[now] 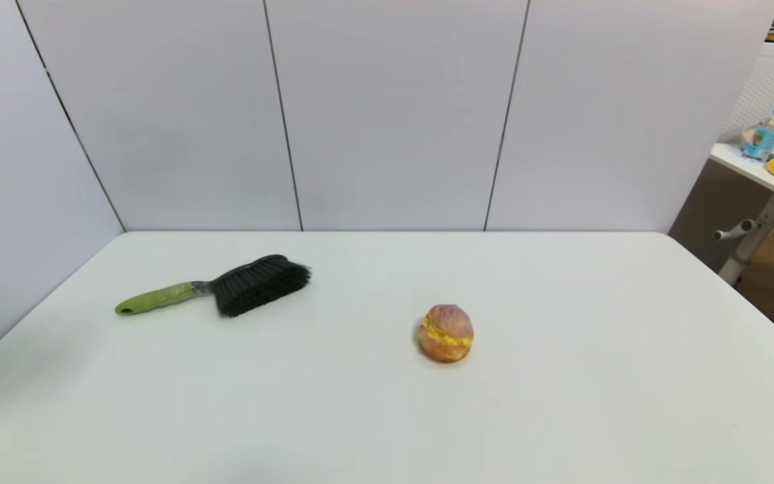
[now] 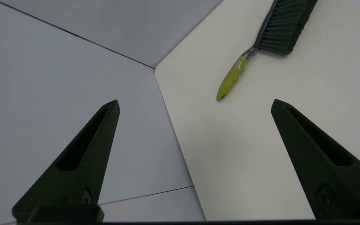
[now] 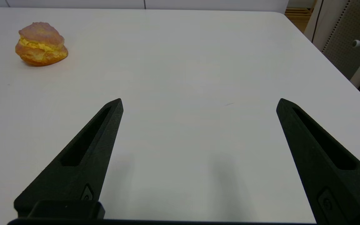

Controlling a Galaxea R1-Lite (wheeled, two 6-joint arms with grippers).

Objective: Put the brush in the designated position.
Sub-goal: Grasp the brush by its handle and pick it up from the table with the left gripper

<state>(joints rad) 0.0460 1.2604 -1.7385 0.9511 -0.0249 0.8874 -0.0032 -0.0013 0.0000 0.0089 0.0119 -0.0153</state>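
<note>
Brush (image 1: 226, 290) (lime handle, black bristles) lies flat; left hand (image 2: 195, 104) and right hand (image 3: 199, 103) spread.

1. Even, bright, diffuse illumination; no glare on the white table (image 1: 562, 403).
2. Soft faint shadows lie on the table beneath the right gripper (image 3: 198, 103) fingers.
3. Bun (image 1: 446, 333) casts only a slight contact shadow.

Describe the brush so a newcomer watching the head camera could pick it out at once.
On the white table, look to the robot's left half, toward the far edge. The brush lies flat there, well apart from the bun near the middle. It alone has a lime-green handle and a wide head of black bristles.
</note>
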